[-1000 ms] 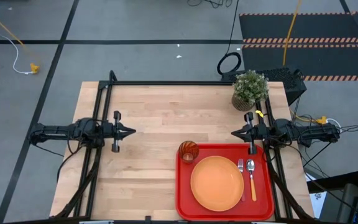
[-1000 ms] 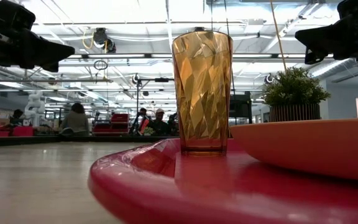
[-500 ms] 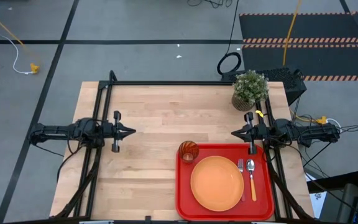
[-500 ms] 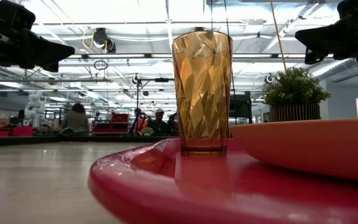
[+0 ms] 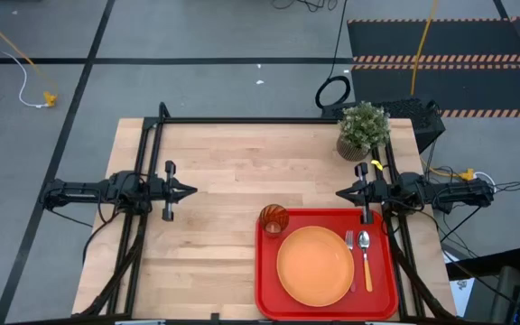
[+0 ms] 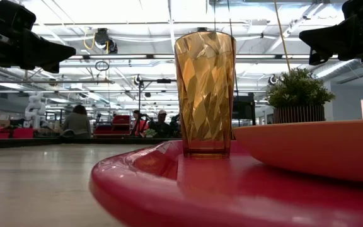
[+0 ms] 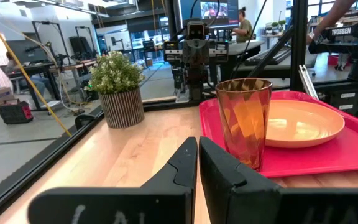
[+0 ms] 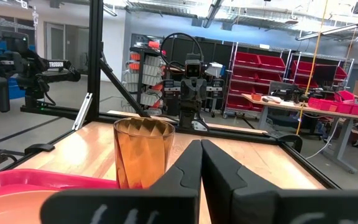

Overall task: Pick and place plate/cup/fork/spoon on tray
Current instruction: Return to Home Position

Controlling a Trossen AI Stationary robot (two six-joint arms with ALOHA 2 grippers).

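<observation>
The red tray (image 5: pixel 264 271) lies at the table's near right. On it rest the orange plate (image 5: pixel 314 265), the amber cup (image 5: pixel 273 218) upright in its far left corner, and the fork (image 5: pixel 349 242) and orange-handled spoon (image 5: pixel 366 255) side by side right of the plate. My left gripper (image 5: pixel 193 190) hovers shut at the table's left side, pointing right. My right gripper (image 5: pixel 338 193) hovers shut just beyond the tray's far edge, pointing left. In the wrist views the cup (image 7: pixel 243 121) (image 8: pixel 143 152) stands beyond the shut fingers.
A potted green plant (image 5: pixel 363 129) stands at the table's far right corner, close behind my right arm. Black frame rails (image 5: pixel 242 120) run along the table's far, left and right edges. Bare wood (image 5: pixel 233 171) lies between the two grippers.
</observation>
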